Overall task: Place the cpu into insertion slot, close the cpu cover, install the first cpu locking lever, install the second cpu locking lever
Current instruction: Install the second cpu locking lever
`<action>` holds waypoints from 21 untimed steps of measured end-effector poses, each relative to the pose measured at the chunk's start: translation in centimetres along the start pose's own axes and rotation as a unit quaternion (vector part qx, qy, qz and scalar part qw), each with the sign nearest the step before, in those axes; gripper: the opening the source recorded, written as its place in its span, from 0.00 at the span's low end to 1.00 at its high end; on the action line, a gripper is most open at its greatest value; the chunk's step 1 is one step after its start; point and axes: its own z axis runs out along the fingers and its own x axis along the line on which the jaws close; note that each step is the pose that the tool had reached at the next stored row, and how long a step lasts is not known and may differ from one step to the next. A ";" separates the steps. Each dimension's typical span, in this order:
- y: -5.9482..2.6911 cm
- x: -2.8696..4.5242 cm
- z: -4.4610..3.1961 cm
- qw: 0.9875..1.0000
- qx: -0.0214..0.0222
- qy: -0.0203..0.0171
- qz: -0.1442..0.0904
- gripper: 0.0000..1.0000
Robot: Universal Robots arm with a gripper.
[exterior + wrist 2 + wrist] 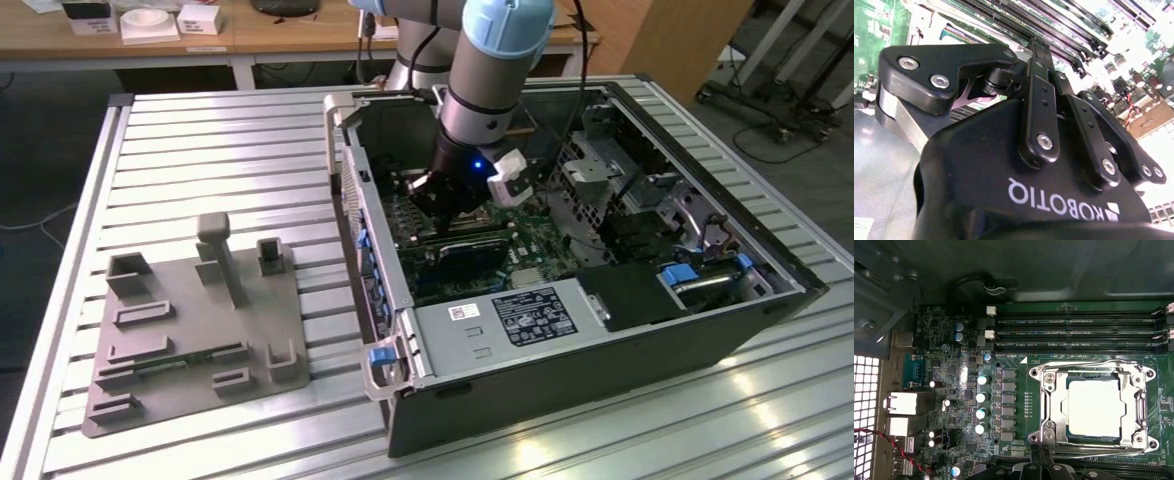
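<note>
one square cpu (1093,407) with a pale, matte metal face lies seated in the insertion slot (1054,405), framed by the thin, shiny cpu cover (1095,371) closed flat around it on the green motherboard (1009,357). the first wrist view shows this socket, long dark memory slots (1079,332) and rows of round capacitors (982,397); the exterior view shows the arm reaching down into the open computer case (601,360) on a ribbed metal surface (214,150), beside a grey plastic fixture (187,330). the black gripper (1041,52) hangs just above the board, jaws drawn together, holding nothing.
</note>
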 end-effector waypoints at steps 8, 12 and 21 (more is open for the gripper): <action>0.12 0.01 -0.13 1.000 0.000 0.000 0.000 0.10; 0.24 0.01 -0.09 1.000 -0.001 0.000 0.000 0.10; 0.39 0.00 0.14 1.000 -0.005 0.000 0.000 0.10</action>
